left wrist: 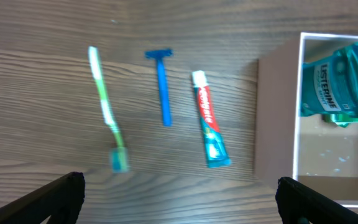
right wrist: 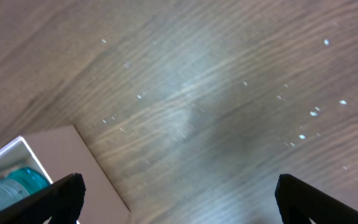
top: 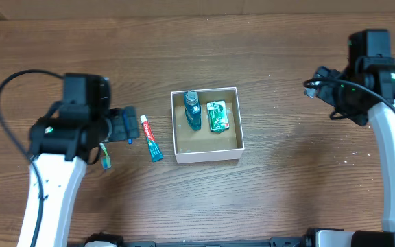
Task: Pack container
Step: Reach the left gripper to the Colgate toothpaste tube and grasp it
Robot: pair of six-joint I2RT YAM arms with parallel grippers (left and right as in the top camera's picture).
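The container [top: 208, 156], a square box with white walls and a brown floor, sits mid-table. It holds a blue mouthwash bottle [top: 192, 110] and a green pack [top: 217, 115]. A toothpaste tube [top: 151, 137] lies just left of the container. In the left wrist view a green toothbrush [left wrist: 107, 112], a blue razor [left wrist: 162, 87] and the toothpaste tube [left wrist: 209, 121] lie side by side on the wood, left of the container [left wrist: 275, 112]. My left gripper [left wrist: 179, 199] is open and empty, above these items [top: 129, 125]. My right gripper [right wrist: 179, 199] [top: 316, 82] is open and empty, right of the container.
The wooden table [top: 286, 185] runs all round the container. The toothbrush's head end [top: 105, 160] pokes out beside the left arm. The right wrist view shows bare wood and the container's corner [right wrist: 55, 158] with the bottle inside.
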